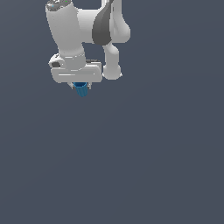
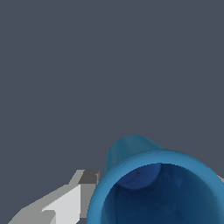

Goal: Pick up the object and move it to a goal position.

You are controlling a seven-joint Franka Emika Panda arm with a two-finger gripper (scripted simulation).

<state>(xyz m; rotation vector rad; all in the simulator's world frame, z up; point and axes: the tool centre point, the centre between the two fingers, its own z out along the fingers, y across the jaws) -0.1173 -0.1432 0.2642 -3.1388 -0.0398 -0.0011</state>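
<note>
Hanging under the white hand of the Panda arm (image 1: 87, 35), the small blue cup-shaped cylinder (image 1: 81, 89) sits high in the exterior view's left part, and we see it poking out below the wide white gripper (image 1: 81, 85). Nearly all of the cup shows there; its upper part is between the short fingers. We read the gripper as clamped on the blue cup, with the jaws drawn in close against its sides.

Over on the wrist view we get a very close look: the blue cup (image 2: 153, 183) fills the corner of the picture, its rim a bright blue ring and its hollow inside a darker blue. One white and grey finger (image 2: 70, 201) lies right against the cup's outer wall, touching it. The other finger shows only as a sliver at the picture's edge, so we cannot tell how it meets the cup.

Behind everything we have the plain dark grey-blue ground (image 1: 153, 153), flat and even across both views. We cannot tell from these pictures whether the cup is lifted off that surface or touching it.
</note>
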